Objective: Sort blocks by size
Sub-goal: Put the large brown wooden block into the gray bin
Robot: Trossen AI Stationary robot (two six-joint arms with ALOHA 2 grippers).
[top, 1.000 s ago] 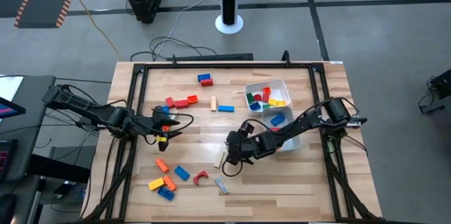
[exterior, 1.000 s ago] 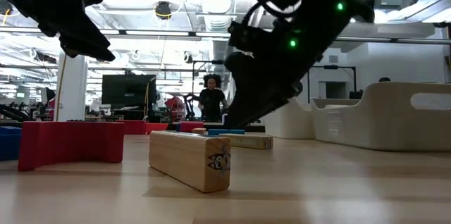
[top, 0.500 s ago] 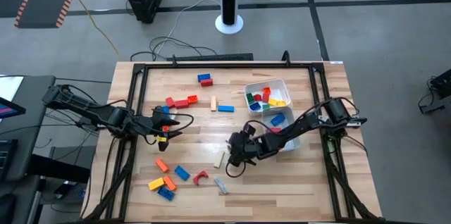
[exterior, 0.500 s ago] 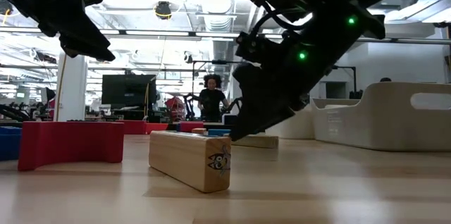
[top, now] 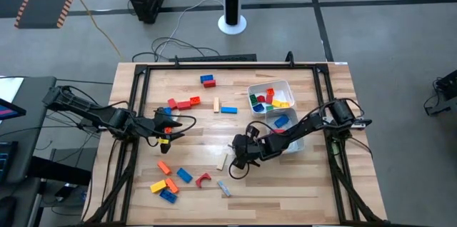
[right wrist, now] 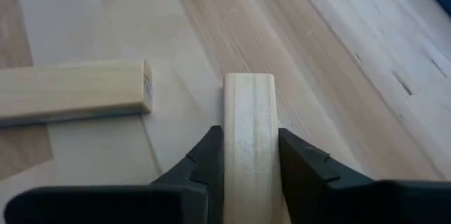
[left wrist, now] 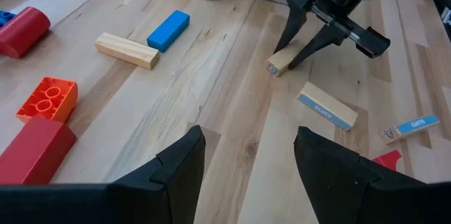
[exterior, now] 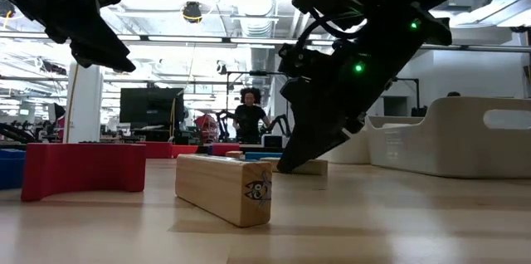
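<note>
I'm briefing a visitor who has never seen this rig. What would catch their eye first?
Probably the right gripper near the table's middle, its fingers straddling a tan wooden block. Next, the white tub of mixed bright blocks at the far right, and the left gripper hovering open near loose red blocks.

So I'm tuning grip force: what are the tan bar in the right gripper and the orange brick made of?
Tan bar: likely unfinished wood, pale with visible grain, matte. Orange brick: looks like moulded plastic, smooth, round studs on top. Right gripper straddles the bar.
</note>
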